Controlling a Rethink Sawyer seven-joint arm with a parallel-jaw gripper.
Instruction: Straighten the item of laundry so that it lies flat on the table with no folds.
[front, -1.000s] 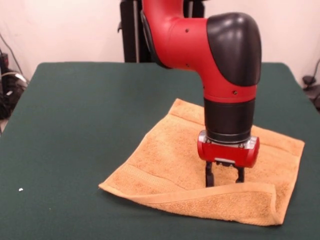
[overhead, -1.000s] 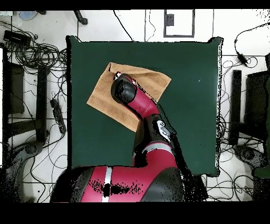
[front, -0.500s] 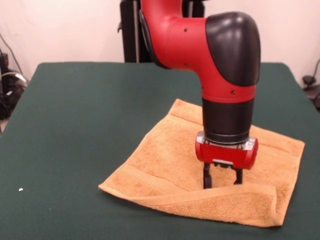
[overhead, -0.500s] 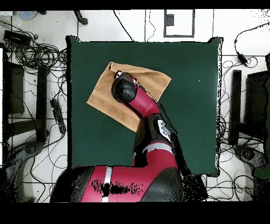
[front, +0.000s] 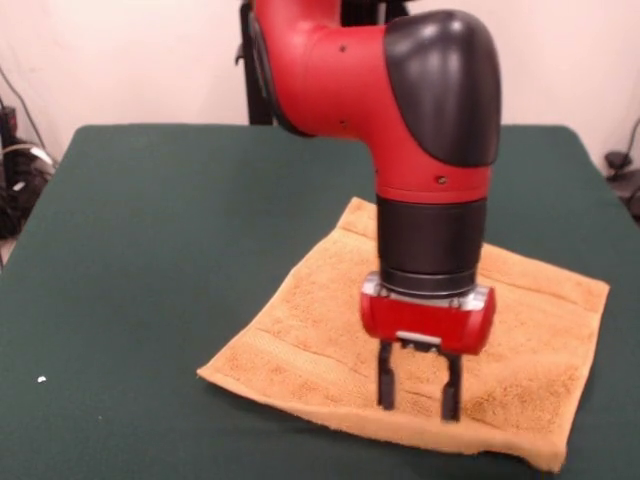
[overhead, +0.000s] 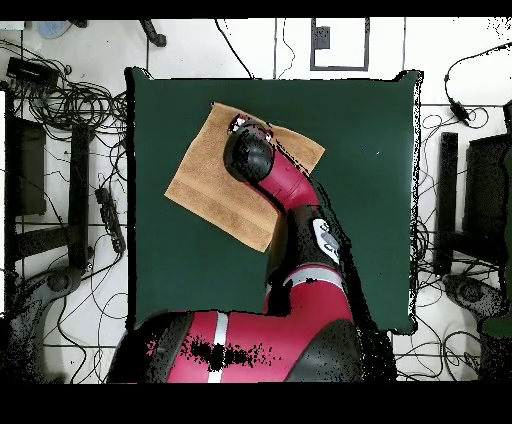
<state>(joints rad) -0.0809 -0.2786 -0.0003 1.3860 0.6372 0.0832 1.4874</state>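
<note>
Now gripper (front: 418, 390) spread above towel (front: 320, 330)

Its two dark fingers (front: 385, 387) stand apart, empty, over the cloth's edge toward 6 o'clock in the front view. Around it the golden-orange towel lies open on the green table (front: 150, 230), toward 4 o'clock.

There is one golden-orange rectangular terry-cloth towel (front: 330, 330) with a hemmed edge, and it has two smooth woven bands, one near each short end. There is one large dark green felt-like tabletop (front: 170, 230). There is one red and black robot arm (front: 400, 90), and it carries one tool (front: 418, 398) with two dark fingers (front: 386, 385). On the tabletop there is also one tiny white speck (front: 41, 379). All four corners of the towel can be counted in the overhead view.
</note>
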